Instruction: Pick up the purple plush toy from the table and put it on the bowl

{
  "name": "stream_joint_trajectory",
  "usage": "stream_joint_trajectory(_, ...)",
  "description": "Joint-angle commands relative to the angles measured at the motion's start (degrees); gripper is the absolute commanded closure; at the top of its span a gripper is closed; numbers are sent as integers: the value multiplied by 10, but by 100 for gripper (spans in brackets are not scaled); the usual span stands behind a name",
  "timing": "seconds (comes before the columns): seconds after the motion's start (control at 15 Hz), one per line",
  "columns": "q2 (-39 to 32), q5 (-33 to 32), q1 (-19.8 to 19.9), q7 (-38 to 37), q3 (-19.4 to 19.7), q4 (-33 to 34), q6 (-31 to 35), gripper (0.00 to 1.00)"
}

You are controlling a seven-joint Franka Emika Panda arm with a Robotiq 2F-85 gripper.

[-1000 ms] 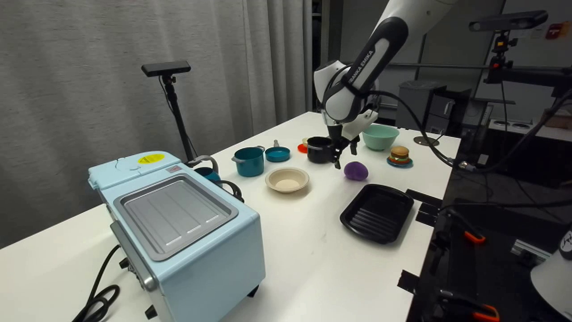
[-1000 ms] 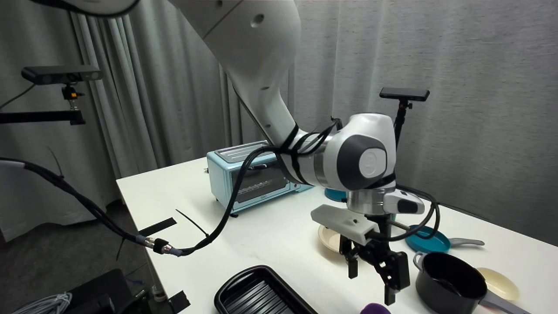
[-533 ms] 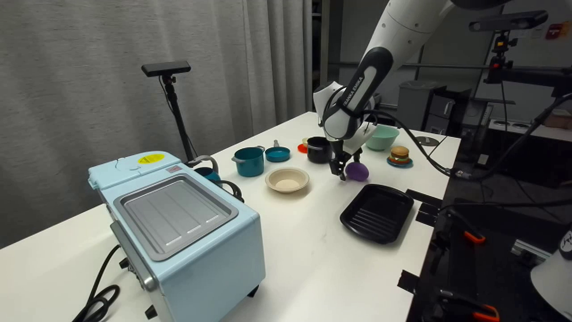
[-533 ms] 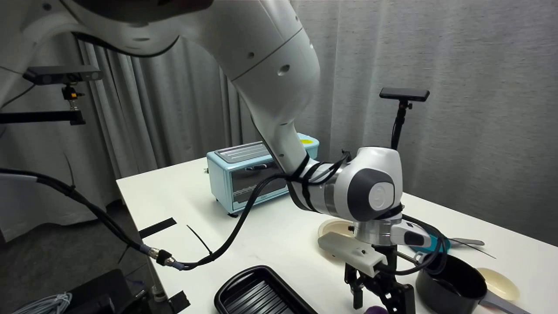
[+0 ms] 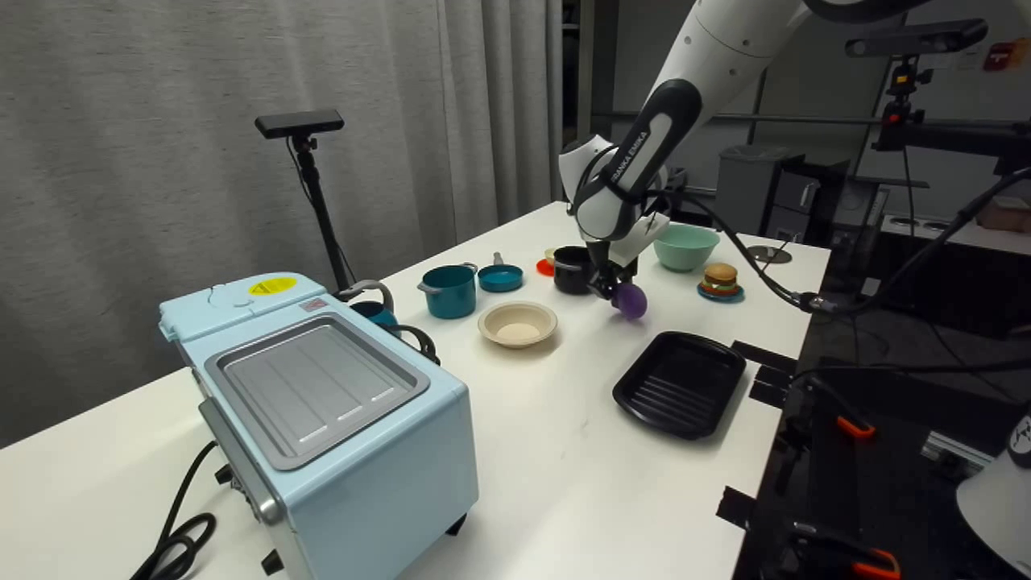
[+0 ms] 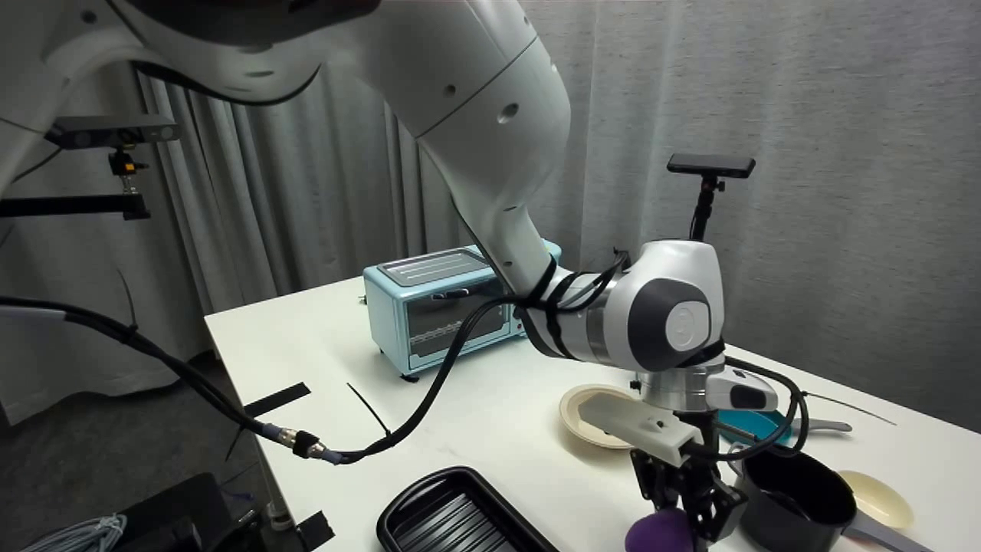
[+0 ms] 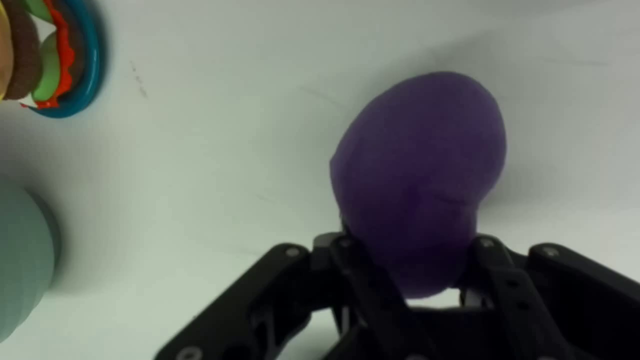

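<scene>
The purple plush toy (image 7: 420, 135) is pinched between the fingers (image 7: 487, 265) of my gripper (image 7: 412, 245) in the wrist view. Its rounded end bulges out past the fingertips. In both exterior views the toy (image 5: 632, 301) (image 6: 656, 534) hangs at the gripper, low over the white table (image 5: 556, 483); I cannot tell whether it touches the surface. The cream-beige bowl (image 5: 491, 328) stands a short way off with nothing in it. Part of this bowl (image 6: 573, 428) is hidden behind the gripper mount in an exterior view.
A black pot (image 6: 793, 498) stands close beside the gripper. Around it are a black ribbed tray (image 5: 681, 385), a teal pot (image 5: 449, 292), a teal pan (image 5: 500, 278), a mint bowl (image 5: 685, 246) and a toy burger (image 5: 719, 278). A light-blue toaster oven (image 5: 387, 451) sits farther along.
My gripper has come down around the toy and shut on it. Over the last half second gripper and toy have shifted together slightly toward the black pot and a little upward.
</scene>
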State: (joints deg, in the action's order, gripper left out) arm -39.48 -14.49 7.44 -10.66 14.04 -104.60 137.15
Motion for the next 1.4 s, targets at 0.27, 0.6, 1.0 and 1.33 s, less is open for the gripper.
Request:
stream_joint_trajectory(0.27, 42, 56, -3, 5, -29, 87, -27, 95)
stream_joint_trajectory(0.6, 21, 92, -24, -18, -55, 178, -40, 94)
stream_joint_trajectory(1.0, -36, 88, -54, -47, -63, 237, -86, 94)
stream_joint_trajectory(1.33, -87, 81, -74, -58, -60, 259, -80, 94)
